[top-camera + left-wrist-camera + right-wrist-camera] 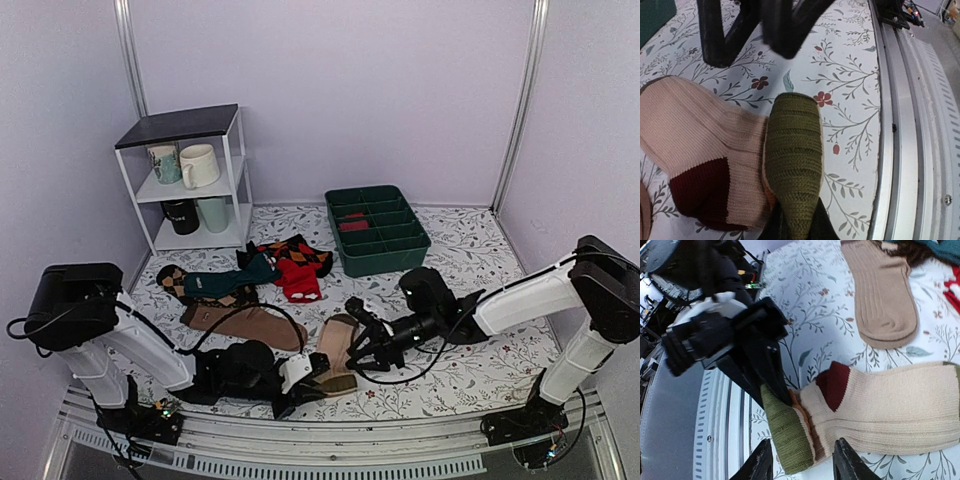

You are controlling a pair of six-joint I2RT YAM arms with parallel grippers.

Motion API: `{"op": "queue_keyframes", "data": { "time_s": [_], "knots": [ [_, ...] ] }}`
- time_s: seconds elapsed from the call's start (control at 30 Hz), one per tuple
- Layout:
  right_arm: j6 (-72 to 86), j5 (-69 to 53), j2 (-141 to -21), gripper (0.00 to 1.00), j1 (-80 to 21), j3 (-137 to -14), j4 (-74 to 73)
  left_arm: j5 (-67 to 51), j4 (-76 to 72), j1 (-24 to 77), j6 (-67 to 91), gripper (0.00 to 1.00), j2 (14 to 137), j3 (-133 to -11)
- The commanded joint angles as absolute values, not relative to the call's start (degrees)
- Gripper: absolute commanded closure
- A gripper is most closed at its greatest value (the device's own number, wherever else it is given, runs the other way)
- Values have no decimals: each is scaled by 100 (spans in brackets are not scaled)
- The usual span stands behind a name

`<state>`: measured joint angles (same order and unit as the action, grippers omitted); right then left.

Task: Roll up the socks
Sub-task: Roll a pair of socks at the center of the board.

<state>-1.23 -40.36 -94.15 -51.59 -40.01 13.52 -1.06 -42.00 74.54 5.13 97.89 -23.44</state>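
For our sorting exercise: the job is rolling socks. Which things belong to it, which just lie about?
Job: beige socks; left gripper, shut on their olive end; right gripper, open.
Lying about: brown sock; argyle socks; teal sock; green bin; mugs.

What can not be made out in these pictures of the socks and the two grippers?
Left wrist view: the jaws of the left gripper, cut off by the bottom edge, under the olive fold of the socks.
Left wrist view: the right gripper, blurred and cut by the top edge.
Top view: the socks' foot end, partly covered by the left gripper.
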Motion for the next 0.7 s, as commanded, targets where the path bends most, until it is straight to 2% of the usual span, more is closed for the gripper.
{"op": "queue_keyframes", "data": {
  "time_s": [0.0, 0.3, 0.67],
  "knots": [
    [-1108, -4246, -8923, 57, -5246, -3119, 3379, -1209, -2670, 7215, 907, 100, 10165, -2578],
    [-2408, -3262, -9015, 46, -5835, -2453, 3517, -1961, -2420, 6793, 1247, 100, 10427, -2725],
    [-2614, -2495, -9382, 45, -6130, -2523, 3440, -2065, -2495, 6750, 1336, 100, 10468, -2672]
  ]
}}
